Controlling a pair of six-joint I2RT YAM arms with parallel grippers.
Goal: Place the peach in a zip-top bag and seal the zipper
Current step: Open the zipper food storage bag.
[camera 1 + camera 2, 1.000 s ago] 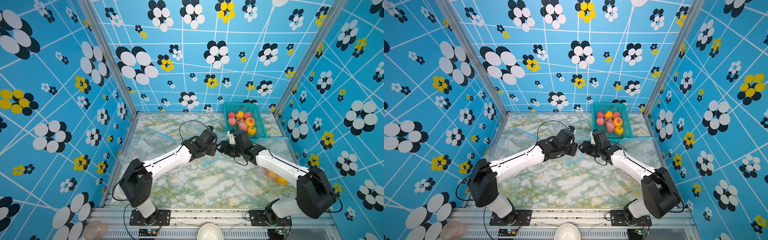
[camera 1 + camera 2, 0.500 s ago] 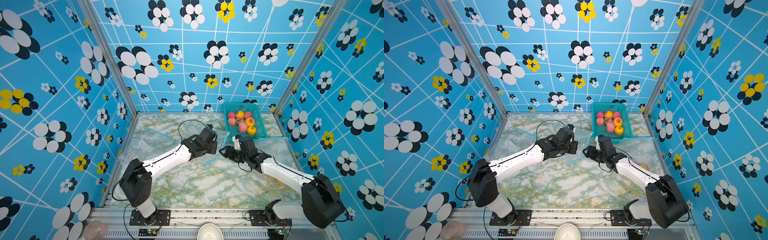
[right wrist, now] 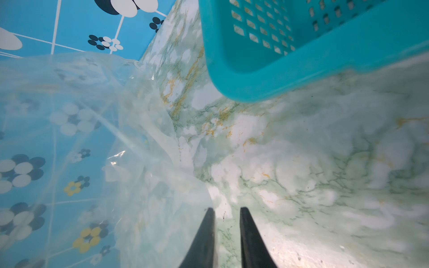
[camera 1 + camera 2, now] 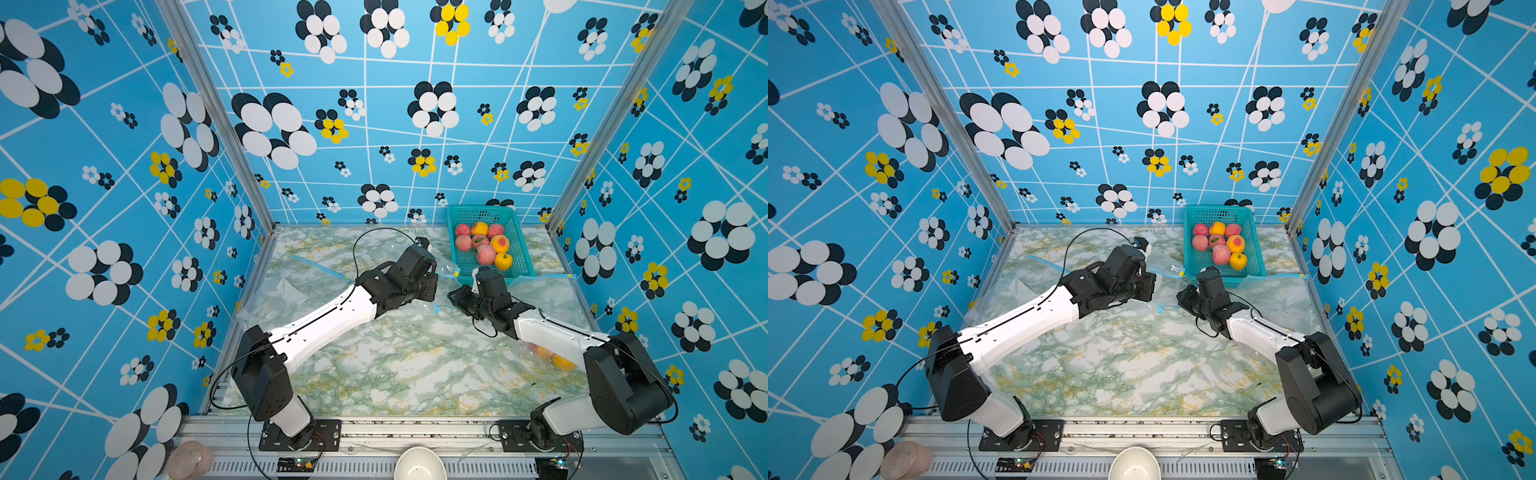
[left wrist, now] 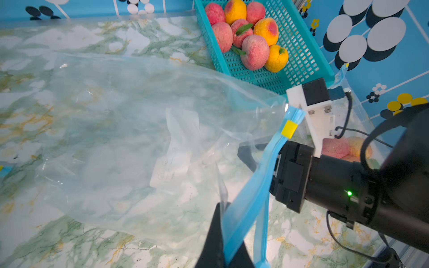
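Left gripper (image 5: 226, 222) clamped on zipper strip (image 5: 253, 192) of bag (image 5: 127, 139). Right gripper (image 3: 226, 210) at bag mouth, jaws narrowly apart, nothing clearly held. Peaches (image 4: 485, 254) in basket (image 4: 521, 249). I'd pinch opposite lip only, spread mouth gently.

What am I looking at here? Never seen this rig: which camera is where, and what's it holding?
This is a robot: a left arm and a right arm, mounted at the front of a marble-patterned table. Both top views look down on the whole scene; each wrist view rides on one arm, looking past its claw. At the back stands a teal basket of peaches. The left claw is shut on the blue zipper strip of a clear zip-top bag. The right claw stands slightly open beside that bag, with nothing visibly in it.
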